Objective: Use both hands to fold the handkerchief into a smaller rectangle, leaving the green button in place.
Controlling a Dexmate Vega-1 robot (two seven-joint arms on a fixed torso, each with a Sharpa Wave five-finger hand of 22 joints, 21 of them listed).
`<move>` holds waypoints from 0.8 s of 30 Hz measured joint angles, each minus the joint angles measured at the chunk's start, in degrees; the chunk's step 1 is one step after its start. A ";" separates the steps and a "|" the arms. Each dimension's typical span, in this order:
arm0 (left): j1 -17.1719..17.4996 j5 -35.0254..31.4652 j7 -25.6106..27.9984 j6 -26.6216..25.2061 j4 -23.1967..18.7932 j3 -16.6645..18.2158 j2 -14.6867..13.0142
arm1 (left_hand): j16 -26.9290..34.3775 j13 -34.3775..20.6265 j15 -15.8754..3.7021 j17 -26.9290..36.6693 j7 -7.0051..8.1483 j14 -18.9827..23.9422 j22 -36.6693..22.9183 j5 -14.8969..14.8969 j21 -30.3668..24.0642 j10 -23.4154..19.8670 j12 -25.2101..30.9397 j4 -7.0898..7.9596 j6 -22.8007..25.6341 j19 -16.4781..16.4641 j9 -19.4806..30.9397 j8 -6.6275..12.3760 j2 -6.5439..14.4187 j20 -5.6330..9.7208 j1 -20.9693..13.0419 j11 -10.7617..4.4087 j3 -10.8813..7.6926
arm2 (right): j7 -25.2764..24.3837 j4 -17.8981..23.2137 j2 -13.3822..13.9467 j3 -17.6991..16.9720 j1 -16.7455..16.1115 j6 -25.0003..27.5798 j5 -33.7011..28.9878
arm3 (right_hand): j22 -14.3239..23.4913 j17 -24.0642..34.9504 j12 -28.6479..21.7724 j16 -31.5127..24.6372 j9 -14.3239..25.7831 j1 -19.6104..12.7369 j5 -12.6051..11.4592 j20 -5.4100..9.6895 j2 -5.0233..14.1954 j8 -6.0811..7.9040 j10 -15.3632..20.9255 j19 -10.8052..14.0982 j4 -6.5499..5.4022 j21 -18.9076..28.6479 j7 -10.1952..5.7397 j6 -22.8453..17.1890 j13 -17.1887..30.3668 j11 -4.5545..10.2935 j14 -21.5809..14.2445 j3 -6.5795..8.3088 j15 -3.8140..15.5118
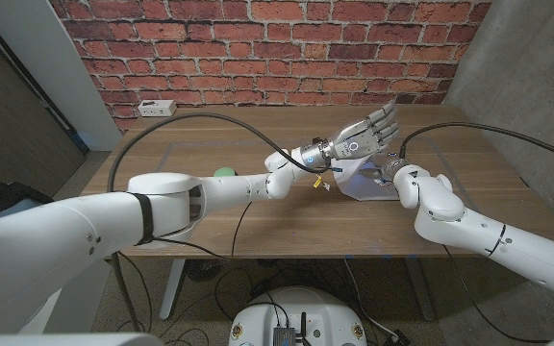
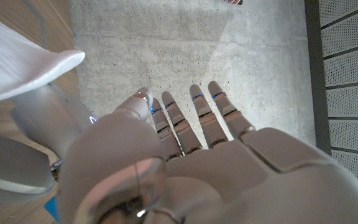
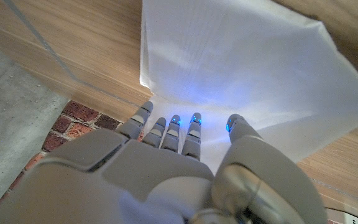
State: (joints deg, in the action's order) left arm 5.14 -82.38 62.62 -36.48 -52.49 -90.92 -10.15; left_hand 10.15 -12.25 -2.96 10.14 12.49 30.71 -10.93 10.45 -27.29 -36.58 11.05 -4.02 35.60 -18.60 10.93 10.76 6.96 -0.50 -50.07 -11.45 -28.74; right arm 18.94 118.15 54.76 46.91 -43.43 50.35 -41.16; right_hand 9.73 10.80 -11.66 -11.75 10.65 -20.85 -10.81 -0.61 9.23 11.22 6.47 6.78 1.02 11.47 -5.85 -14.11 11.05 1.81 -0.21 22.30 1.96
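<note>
The white handkerchief (image 1: 362, 184) lies on the wooden table (image 1: 210, 223) right of centre, one edge raised. In the right wrist view my right hand (image 3: 166, 177) reaches over the handkerchief (image 3: 241, 68), fingers stretched out with their tips on the cloth and nothing pinched. In the head view that right hand (image 1: 390, 172) sits at the cloth's right side. My left hand (image 1: 364, 132) hangs in the air above the cloth's far edge, fingers extended and holding nothing. My left hand (image 2: 216, 162) shows the same straight fingers, with a fold of the handkerchief (image 2: 17, 68) beside it. The green button (image 1: 224, 173) sits left of centre, partly behind my left forearm.
A small white box lies at the table's back left corner. Black cables arch over the table from both arms. A brick wall stands behind the table and a concrete wall rises on the right.
</note>
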 measured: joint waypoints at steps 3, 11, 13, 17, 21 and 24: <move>0.37 -0.57 -0.35 -0.20 -1.81 0.48 -1.03 | 0.00 0.00 0.00 0.00 0.00 0.00 0.00 0.00 0.00 0.00 0.00 0.00 0.00 0.00 0.00 0.00 0.25 0.00 0.25 0.00 0.00 | 0.41 1.32 0.66 -0.25 -0.67 1.89 -0.89 | 0.00 0.00 0.00 0.00 0.00 0.05 0.00 -0.01 -0.05 0.00 0.09 0.44 0.00 0.00 0.00 0.00 0.00 -0.09 0.00 0.00 0.00; 1.60 -1.85 -1.20 -0.51 -6.22 2.15 -3.46 | 0.00 0.00 0.00 0.00 0.00 0.00 0.00 0.00 0.00 0.00 0.00 0.00 0.00 0.00 0.00 0.00 0.30 0.00 0.30 0.00 0.00 | 0.72 3.76 2.02 -0.82 -2.28 8.21 -2.51 | 0.00 -0.05 0.00 0.00 0.00 0.02 0.00 0.20 -0.02 0.00 0.09 0.82 0.23 0.00 0.00 0.00 0.00 -0.09 0.00 -0.23 0.00; 1.93 -2.60 -1.70 -0.67 -7.15 2.58 -3.96 | 0.00 0.00 0.00 0.00 0.00 0.00 0.00 0.00 0.00 0.00 0.00 0.00 0.00 0.00 0.00 0.00 0.30 0.00 0.30 0.00 0.00 | 0.60 5.25 2.87 -1.24 -3.32 9.89 -2.78 | 0.00 -0.15 0.00 0.00 0.00 0.02 0.00 0.31 -0.02 0.00 0.09 0.93 0.23 0.00 0.00 0.00 0.00 -0.09 0.00 -0.23 0.00; 2.69 -2.60 -1.70 -0.67 -9.19 3.59 -5.06 | 0.00 -0.01 0.00 0.00 0.00 0.00 -0.01 0.00 0.00 0.00 0.00 0.00 0.00 0.00 0.00 0.00 0.07 0.00 0.53 0.00 0.00 | -0.12 5.25 2.87 -1.24 -3.32 13.72 -3.21 | 0.00 -0.02 0.00 0.00 0.00 0.02 0.00 0.31 -0.02 0.00 0.09 0.93 0.23 0.00 0.00 0.00 0.00 -0.09 0.00 -0.23 0.00; 3.62 -5.18 -3.37 -0.87 -11.33 4.66 -6.23 | 0.00 -0.01 0.00 0.01 0.00 0.00 -0.01 0.00 0.00 0.00 0.00 -0.17 0.00 0.00 0.01 0.00 0.07 0.00 0.52 0.00 -0.17 | -1.32 9.95 5.61 -1.94 -6.22 17.54 -3.33 | 0.00 0.02 0.00 0.00 0.09 0.02 0.00 0.31 -0.02 0.00 0.32 0.93 0.11 0.00 0.00 0.00 0.00 0.14 0.00 -0.35 0.00; 4.33 -6.26 -4.14 -0.93 -12.89 5.50 -7.01 | 0.00 -0.01 0.00 0.01 0.00 0.00 -0.01 0.00 0.00 0.00 0.00 -0.17 0.00 0.00 0.01 0.00 0.07 0.00 0.53 0.00 -0.17 | -3.04 11.41 6.42 -1.96 -7.10 21.17 -3.28 | 0.00 0.16 0.00 0.00 0.17 0.15 0.00 0.31 -0.11 0.00 0.41 0.93 -0.09 0.00 -0.31 -0.32 0.00 0.24 0.00 -0.56 0.00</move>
State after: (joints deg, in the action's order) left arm 9.47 -88.65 58.48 -37.41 -65.38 -85.42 -17.16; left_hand 10.15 -12.26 -2.96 10.15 12.49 30.71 -10.94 10.45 -27.29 -36.58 11.04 -4.19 35.60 -18.60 10.94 10.76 7.04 -0.50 -49.54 -11.46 -28.90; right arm 15.90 129.56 61.18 44.95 -50.54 71.52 -44.44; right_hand 9.73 10.96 -11.66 -11.75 10.82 -20.70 -10.81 -0.31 9.11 11.22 6.88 7.70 0.94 11.48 -6.16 -14.43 11.05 2.05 -0.20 21.74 1.96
